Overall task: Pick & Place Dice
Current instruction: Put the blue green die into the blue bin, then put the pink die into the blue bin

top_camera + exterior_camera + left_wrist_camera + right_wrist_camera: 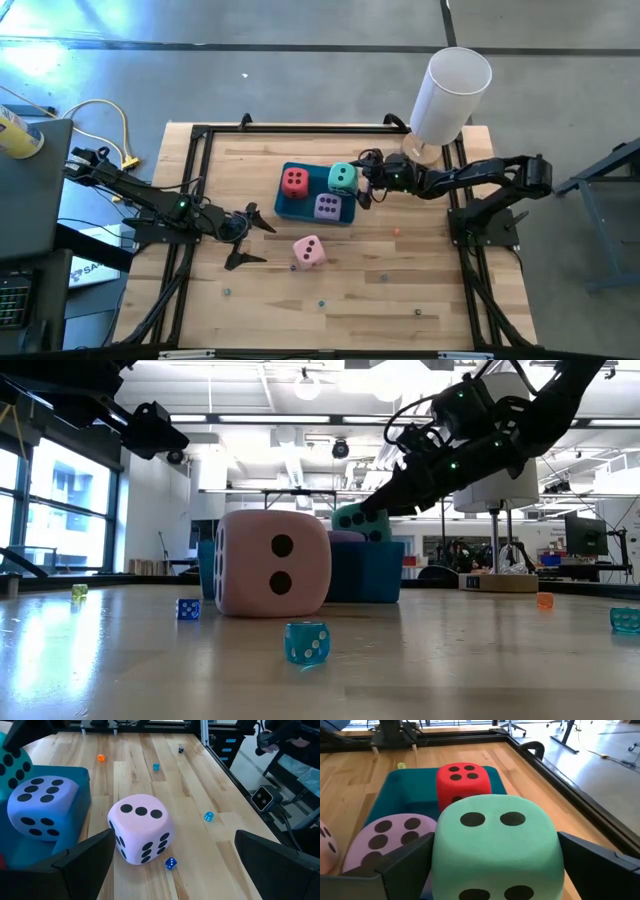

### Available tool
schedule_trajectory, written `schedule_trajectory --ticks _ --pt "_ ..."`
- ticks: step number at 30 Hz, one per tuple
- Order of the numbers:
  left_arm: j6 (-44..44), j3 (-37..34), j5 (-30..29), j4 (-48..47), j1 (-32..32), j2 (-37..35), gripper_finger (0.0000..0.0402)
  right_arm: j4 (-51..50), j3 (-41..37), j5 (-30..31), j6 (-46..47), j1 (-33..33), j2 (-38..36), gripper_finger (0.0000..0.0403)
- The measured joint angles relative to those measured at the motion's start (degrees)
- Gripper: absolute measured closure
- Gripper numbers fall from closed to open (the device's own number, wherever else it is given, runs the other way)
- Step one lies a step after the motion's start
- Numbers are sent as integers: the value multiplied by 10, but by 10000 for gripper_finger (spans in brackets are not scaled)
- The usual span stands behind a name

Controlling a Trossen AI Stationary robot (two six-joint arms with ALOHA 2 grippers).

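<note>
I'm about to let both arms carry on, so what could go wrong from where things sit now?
1. The right gripper brackets the teal die at the blue tray's edge; pulling away could drag it out.
2. The teal die seems to perch beside the purple die, so it may tip.
3. The pink die lies on the table beside the open left gripper, with tiny dice close by; a grab could scatter them.
</note>
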Motion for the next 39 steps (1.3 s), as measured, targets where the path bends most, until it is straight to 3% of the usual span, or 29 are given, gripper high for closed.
schedule_trajectory --ticks 17,23,32,39 --pt "0 0 0 0 0 0 2 9 0 1 18 0 0 3" --pt "0 0 0 0 0 0 2 67 0 0 14 17 0 3" --pt "0 0 0 0 0 0 2 170 0 3 -73 133 0 3" --pt "-21 0 0 0 0 0 2 183 0 80 -102 250 0 3"
